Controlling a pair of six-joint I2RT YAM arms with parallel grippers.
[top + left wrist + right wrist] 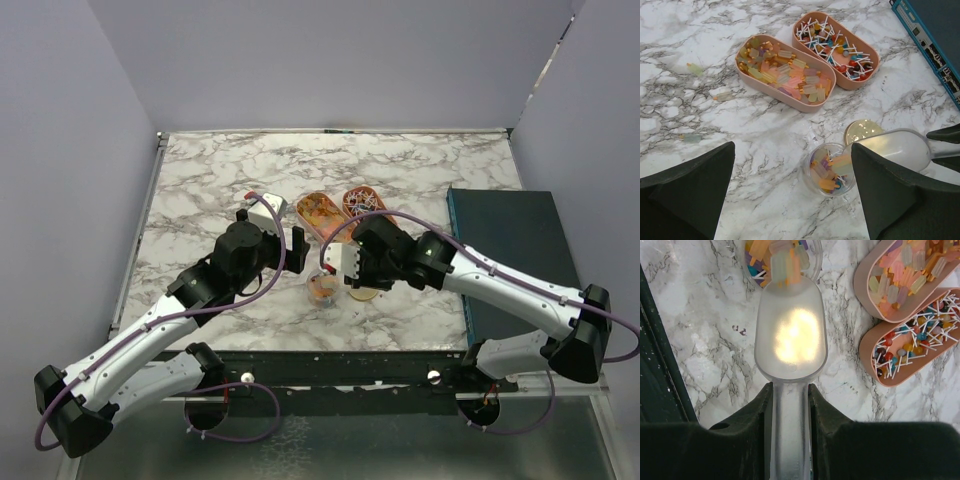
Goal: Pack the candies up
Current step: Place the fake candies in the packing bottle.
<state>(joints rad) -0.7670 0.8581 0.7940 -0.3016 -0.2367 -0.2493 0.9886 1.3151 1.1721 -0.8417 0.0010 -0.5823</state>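
Most candies (790,75) sit in two oval pink trays mid-table. The left tray (765,92) has pastel stick-shaped ones, the right tray (852,86) red/blue/white ones on white sticks. The trays are side by side; touching or a hair apart, can't tell.

Some more are in a clear cup (812,187) nearer the arms. A few loose candies (695,69) lie on the marble table (765,145) left of the trays.

Visibility:
- Cup is cut off by the top edge in the right wrist view and mostly visible in the top view.
- Clear scoop (790,335) has its front lip at the cup rim. Its bowl looks empty, but glare washes out the middle.
- Can't tell whether the candies at the lip lie on the scoop or in the cup.
- Gold lid (862,131) lies flat just beside the cup, partly covered by the scoop.

Arms:
- Right gripper (790,400) is pinching the scoop handle. The arm reaches in from the right, past the blue box (510,250).
- Left gripper (792,165) is spread wide and holds nothing. It hangs above the table just short of the cup, not touching it and facing the trays. The arm stretches diagonally in from the left.
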